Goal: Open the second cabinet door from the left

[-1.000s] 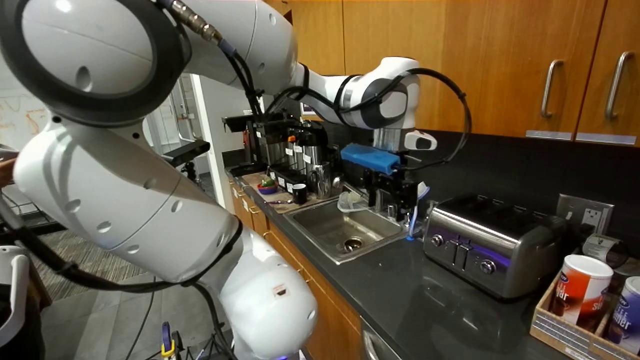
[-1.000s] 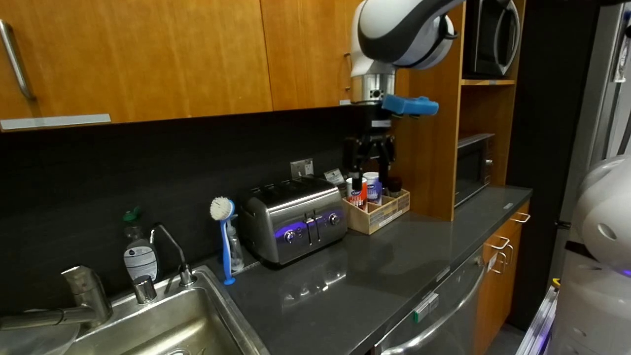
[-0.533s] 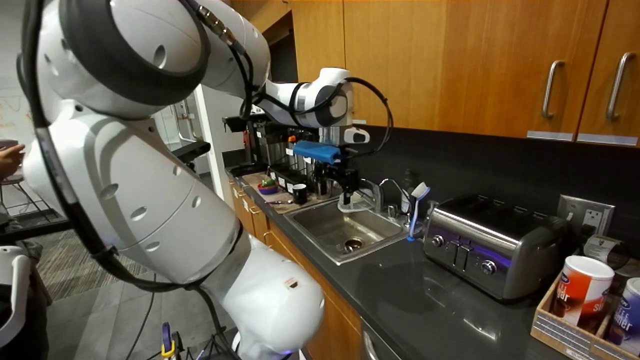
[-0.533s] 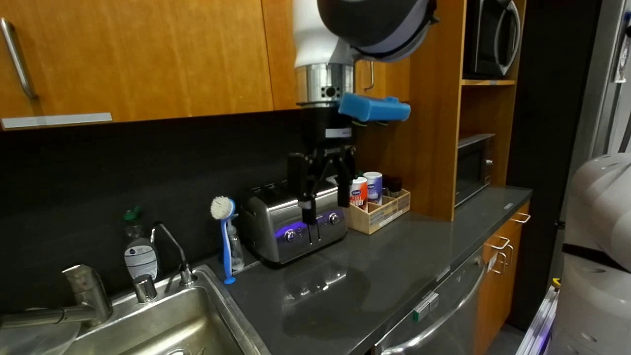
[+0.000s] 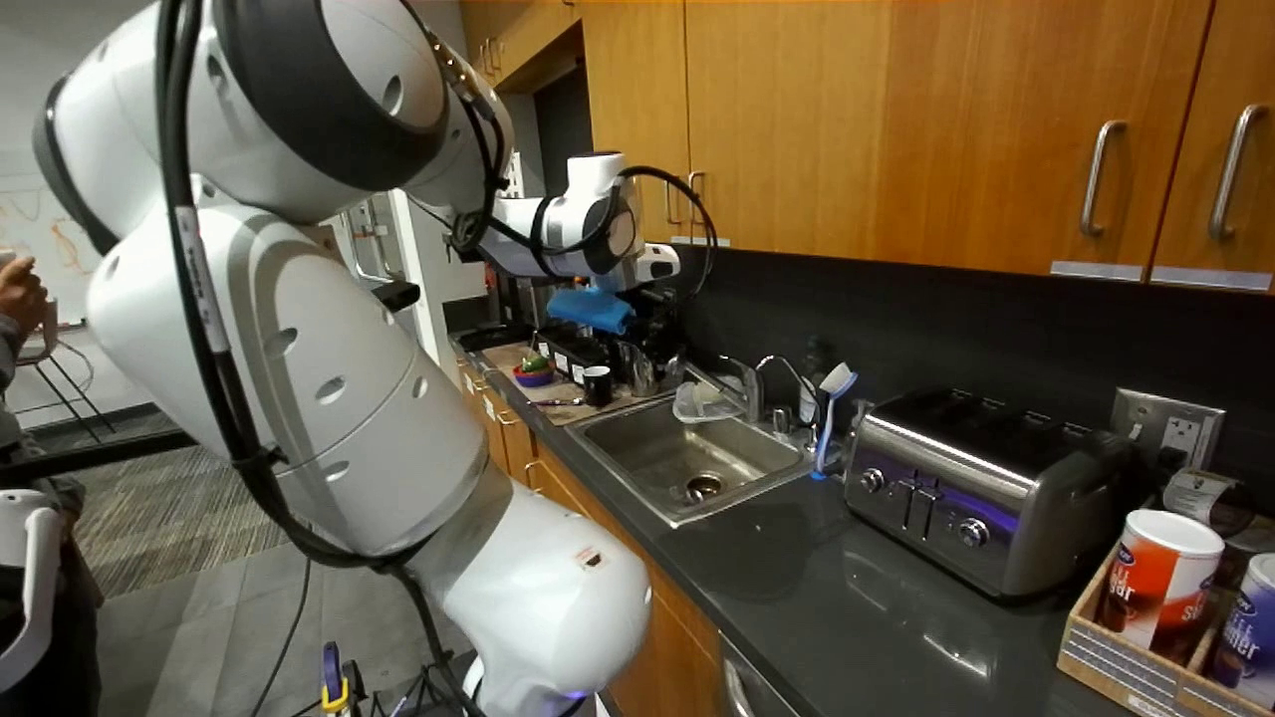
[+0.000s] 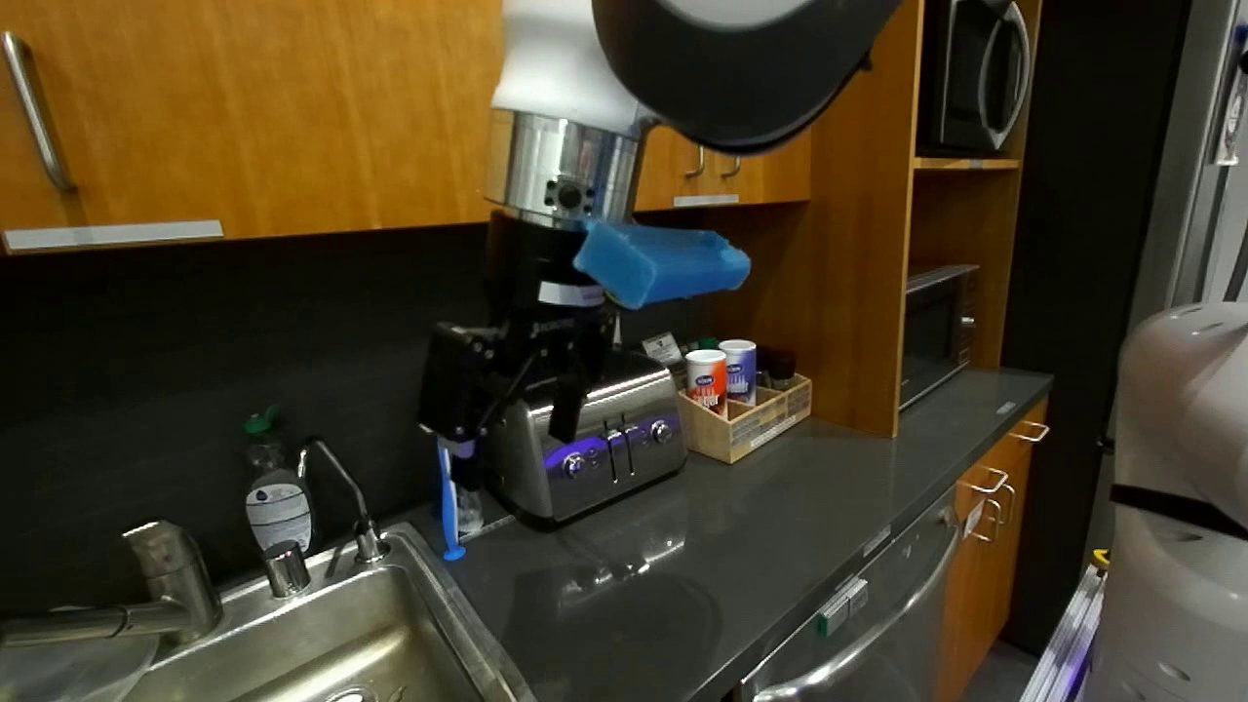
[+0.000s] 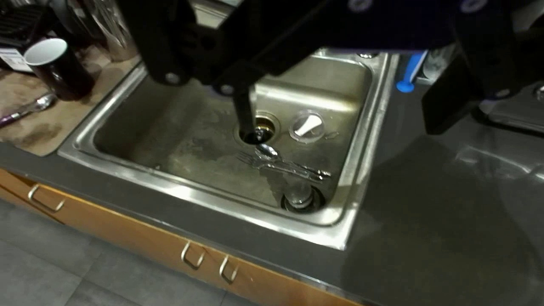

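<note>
Wooden upper cabinet doors run above the counter, all closed. Counted from the tall door (image 5: 633, 90) beside the dark recess, the second cabinet door (image 5: 787, 119) fills the left of an exterior view (image 6: 273, 117), where its metal handle (image 6: 37, 112) shows at the far left. My black gripper (image 6: 515, 453) hangs tilted, pointing down, below door level and in front of the toaster in that picture. Its fingers are spread wide with nothing between them. The wrist view looks down past the gripper (image 7: 344, 121) into the sink. No contact with a door or handle shows.
The steel sink (image 7: 182, 191) holds cutlery. Around it stand a faucet (image 6: 180, 585), a blue brush (image 6: 449, 507) and a toaster (image 6: 600, 439). Further along is a wooden box (image 6: 746, 424) with canisters. A dark mug (image 7: 61, 72) stands at the coffee area.
The arm has swung left in both exterior views, bringing the gripper lower and tilting it in one of them. Cabinet handles once covered by the arm now show. The jaws remain open.
</note>
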`<state>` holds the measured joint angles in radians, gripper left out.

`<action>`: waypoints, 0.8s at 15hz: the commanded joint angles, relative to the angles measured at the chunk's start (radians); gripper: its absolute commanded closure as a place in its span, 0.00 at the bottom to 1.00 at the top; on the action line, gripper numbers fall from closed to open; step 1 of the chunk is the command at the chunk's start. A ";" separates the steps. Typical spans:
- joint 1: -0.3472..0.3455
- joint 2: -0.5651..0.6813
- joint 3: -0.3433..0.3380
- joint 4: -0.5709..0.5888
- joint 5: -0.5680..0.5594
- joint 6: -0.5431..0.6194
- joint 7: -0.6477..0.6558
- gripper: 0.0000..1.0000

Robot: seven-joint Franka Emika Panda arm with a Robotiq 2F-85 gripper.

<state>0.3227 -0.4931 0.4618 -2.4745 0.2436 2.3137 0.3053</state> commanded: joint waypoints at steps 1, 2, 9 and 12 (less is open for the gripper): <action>0.023 0.015 0.028 -0.010 -0.014 0.196 0.051 0.00; 0.022 0.015 0.039 -0.016 -0.019 0.266 0.067 0.00; -0.024 0.043 0.126 -0.041 -0.074 0.665 0.151 0.00; -0.072 0.059 0.180 -0.031 -0.095 0.769 0.171 0.00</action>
<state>0.3041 -0.4524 0.5883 -2.5156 0.1794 2.9895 0.4385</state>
